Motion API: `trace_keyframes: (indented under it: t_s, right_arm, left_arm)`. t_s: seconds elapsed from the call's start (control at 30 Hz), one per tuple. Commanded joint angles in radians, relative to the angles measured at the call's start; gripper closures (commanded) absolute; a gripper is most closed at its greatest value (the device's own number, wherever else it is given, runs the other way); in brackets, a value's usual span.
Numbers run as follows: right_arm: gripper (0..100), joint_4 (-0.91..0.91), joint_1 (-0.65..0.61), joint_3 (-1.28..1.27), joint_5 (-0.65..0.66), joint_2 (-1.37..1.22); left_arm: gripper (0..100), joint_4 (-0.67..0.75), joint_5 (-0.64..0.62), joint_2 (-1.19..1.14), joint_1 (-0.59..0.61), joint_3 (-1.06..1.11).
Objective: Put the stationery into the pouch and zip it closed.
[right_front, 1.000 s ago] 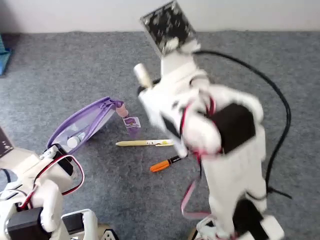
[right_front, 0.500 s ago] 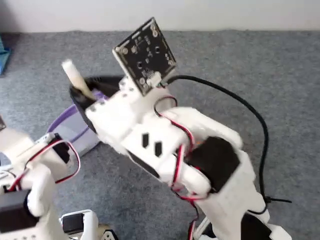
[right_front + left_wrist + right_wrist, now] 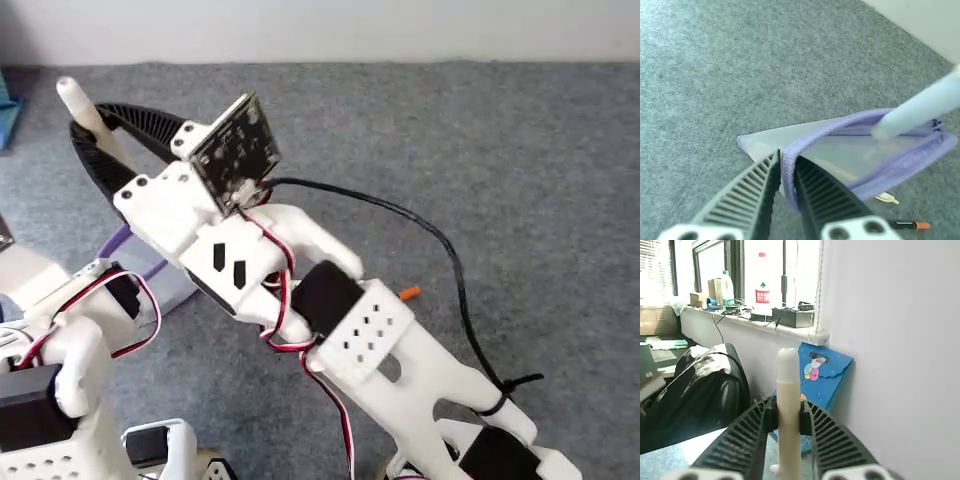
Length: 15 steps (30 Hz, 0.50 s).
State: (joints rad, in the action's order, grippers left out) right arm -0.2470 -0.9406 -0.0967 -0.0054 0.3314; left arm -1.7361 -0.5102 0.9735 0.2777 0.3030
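Soft daylight, no hard shadows

In the high view the grey carpet (image 3: 520,150) is evenly lit, with only a faint shadow under the white plastic arm (image 3: 400,350) toward 7 o'clock. The right wrist view faces glaring, washed-out windows (image 3: 800,270). There the black office chair (image 3: 715,390) sits dark, and the cream cylindrical stick (image 3: 788,405) is brightly lit. The clear purple-edged pouch (image 3: 840,150) carries a dull sheen.

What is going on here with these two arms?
The left gripper is shut on the rim of the open pouch, holding it in place. The right gripper grips a cream pen, whose tip hangs over the pouch's mouth. An orange pen lies on the carpet beside the pouch, not yet packed.
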Motion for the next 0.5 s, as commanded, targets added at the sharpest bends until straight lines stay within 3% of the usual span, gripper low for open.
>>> trace_keyframes:
  t_s: [0.0,0.2,0.37,0.47]
  right_arm:
    - [99.1,0.044,-0.004,-0.055,0.015,0.067]
    - [97.6,-0.045,-0.005,-0.184,0.017,0.157]
    - [76.6,-0.219,-0.002,-0.181,0.014,0.209]
    - [73.8,-0.263,0.005,-0.181,0.015,0.254]
  left_arm:
    - [99,-0.015,-0.012,-0.014,-0.003,-0.047]
    - [99,-0.015,-0.014,-0.015,-0.003,-0.047]
    - [99,-0.015,-0.014,-0.015,-0.003,-0.044]
    - [99,-0.015,-0.014,-0.012,-0.002,-0.036]
